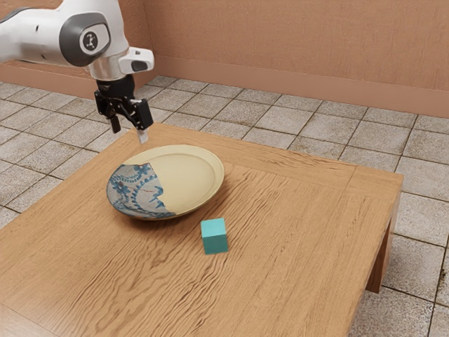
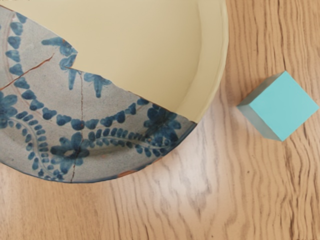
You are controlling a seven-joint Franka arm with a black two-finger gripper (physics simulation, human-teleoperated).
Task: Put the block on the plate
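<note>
On the table (image 1: 295, 232), in from the edges you can see, the teal block (image 1: 215, 236) sits near the plate (image 1: 189, 175) without touching it. It is well apart from your gripper (image 1: 129, 130) and lower, with the plate between them in the exterior view. Your gripper points down, its fingers spread open, raised near the table corner beyond the plate. The arm (image 1: 42, 35) comes in from the exterior view's upper left, where the frame cuts it off. The wrist view crops the plate, and you can't judge the gripper's exact height.
</note>
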